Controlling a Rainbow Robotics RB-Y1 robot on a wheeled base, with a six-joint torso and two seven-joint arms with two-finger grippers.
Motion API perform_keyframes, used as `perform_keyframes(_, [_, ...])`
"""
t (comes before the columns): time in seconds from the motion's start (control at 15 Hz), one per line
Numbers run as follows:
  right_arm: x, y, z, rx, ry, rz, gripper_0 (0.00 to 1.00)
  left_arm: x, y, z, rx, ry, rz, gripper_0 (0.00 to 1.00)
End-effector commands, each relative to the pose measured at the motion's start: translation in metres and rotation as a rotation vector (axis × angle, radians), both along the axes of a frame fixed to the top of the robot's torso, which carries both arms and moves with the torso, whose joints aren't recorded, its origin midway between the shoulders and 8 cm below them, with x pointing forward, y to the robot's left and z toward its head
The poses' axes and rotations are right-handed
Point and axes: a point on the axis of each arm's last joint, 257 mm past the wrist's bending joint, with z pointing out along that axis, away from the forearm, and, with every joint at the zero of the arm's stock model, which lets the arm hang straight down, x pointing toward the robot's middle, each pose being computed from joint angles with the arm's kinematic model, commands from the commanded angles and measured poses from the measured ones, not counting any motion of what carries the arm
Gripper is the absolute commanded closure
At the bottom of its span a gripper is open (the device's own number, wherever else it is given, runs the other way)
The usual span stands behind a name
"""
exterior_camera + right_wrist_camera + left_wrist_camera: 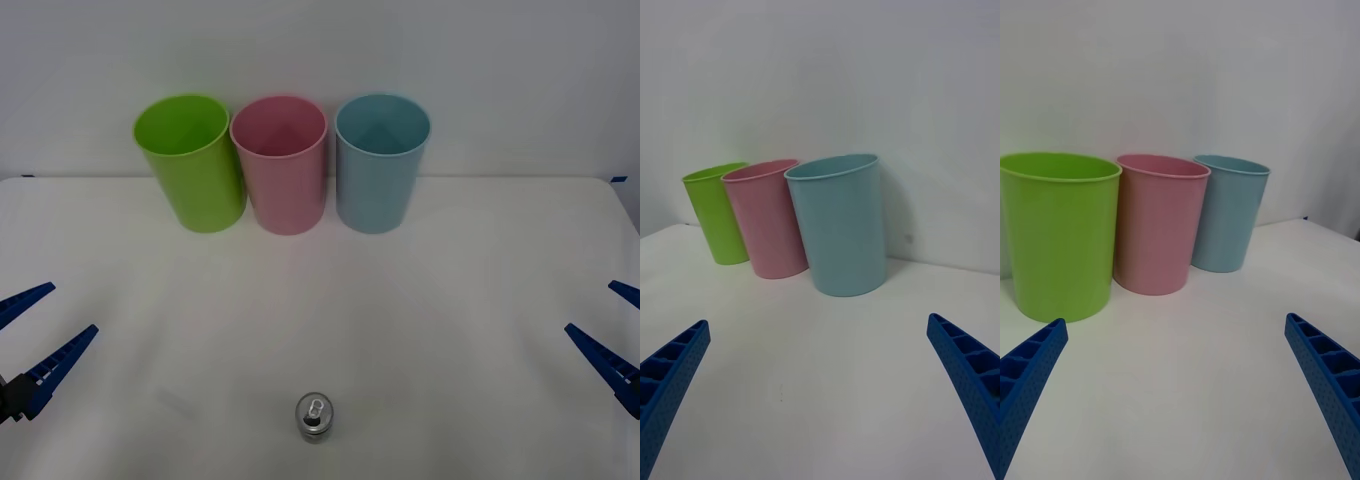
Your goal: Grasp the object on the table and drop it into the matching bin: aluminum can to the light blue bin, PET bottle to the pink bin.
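Left gripper [28,338] is hovering at the table's [450,330] left edge, blue ribbed fingers spread wide, holding nothing; the aluminum can [314,417] is standing upright well to its right, near the front edge, roughly midway between the two grippers and touching neither. Can is looking small and silver — shiny round top, pull tab facing up. Behind it, a row of three tall cups is standing along the back of the table: lime green bin [190,160], then the pink bin [281,162] touching or just beside it, then the light blue bin [380,160] a little apart. Right gripper [612,335] is hanging at the right edge, fingers likewise wide apart and empty — can well to its left.
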Motion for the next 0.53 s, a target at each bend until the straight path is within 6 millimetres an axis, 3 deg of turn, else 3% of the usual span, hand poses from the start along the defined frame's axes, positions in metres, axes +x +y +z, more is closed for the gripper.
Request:
perform_keyframes(0.07, [0.000,0.000,0.000,0.000,0.000,0.000,0.00,0.000,0.000,0.000,0.000,0.000,0.000,0.00])
perform_keyframes(0.33, [-0.010,0.008,0.006,0.001,-0.015,0.019,0.00,0.000,0.000,0.000,0.000,0.000,0.000,0.00])
perform_keyframes(0.53, [-0.020,0.021,-0.002,-0.015,0.007,0.072,0.00,0.000,0.000,0.000,0.000,0.000,0.000,0.00])
